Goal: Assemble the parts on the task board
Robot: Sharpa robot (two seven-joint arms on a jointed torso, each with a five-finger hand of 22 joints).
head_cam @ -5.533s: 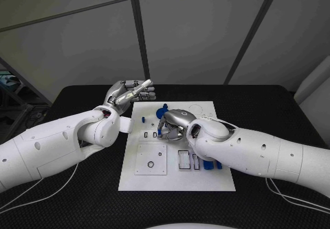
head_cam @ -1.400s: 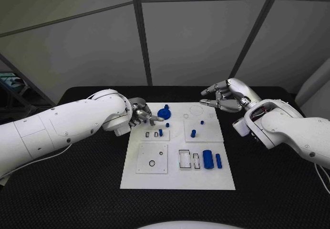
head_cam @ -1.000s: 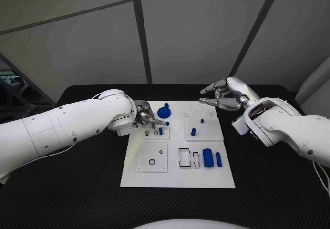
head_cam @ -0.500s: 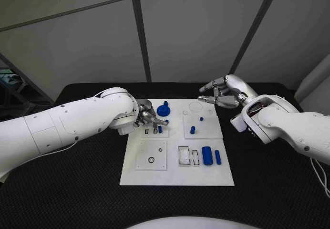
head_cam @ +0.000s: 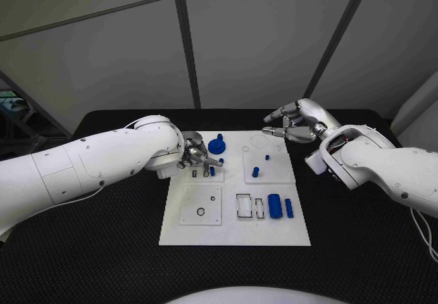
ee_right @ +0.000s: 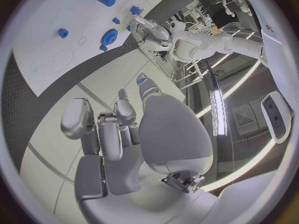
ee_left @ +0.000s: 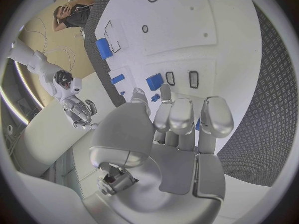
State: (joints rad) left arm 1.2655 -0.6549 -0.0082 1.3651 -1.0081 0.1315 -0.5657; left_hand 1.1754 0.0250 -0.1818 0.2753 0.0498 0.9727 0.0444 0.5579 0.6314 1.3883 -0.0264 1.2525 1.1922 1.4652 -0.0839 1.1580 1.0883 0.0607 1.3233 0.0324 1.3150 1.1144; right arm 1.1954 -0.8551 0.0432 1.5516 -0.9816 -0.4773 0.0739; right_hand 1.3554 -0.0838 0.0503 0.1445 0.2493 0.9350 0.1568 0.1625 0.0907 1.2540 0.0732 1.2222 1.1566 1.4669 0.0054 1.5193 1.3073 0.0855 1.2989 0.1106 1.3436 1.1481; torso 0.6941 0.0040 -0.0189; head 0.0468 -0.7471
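My left hand (head_cam: 194, 156) sits low over the flat white task board (head_cam: 235, 237), at its far left corner, on the black bench (head_cam: 91, 253). My fingertips (head_cam: 212, 163) are drawn together above the two small rectangular slots (ee_left: 182, 78). Just in front of them a small blue block-shaped part (ee_left: 154, 81) stands near those slots. Whether I have anything pinched I cannot tell; the wrist view shows my fingers side by side and curled forward, with a sliver of blue behind them that I cannot place.

My right hand (head_cam: 297, 123) hangs above the far right corner of the board, fingers loosely curled and apart, holding nothing that I can see.

Beyond my left fingertips stands the round blue toothed gear (head_cam: 217, 146). Between my two hands a short blue peg (head_cam: 256, 171) stands upright, and nearer my body, well apart from both hands, a thick blue cylinder (head_cam: 275, 207) and a thinner blue bar (head_cam: 288, 208) lie beside empty rectangular recesses.

The risk I see: my left fingers crowd the slots, so a slightly tilted part could jam at the slot's edge. My knuckles could also knock the block or the gear, which stand so close.

I can read no writing, label or brand anywhere, except a few letters near the top right edge of my right wrist view.
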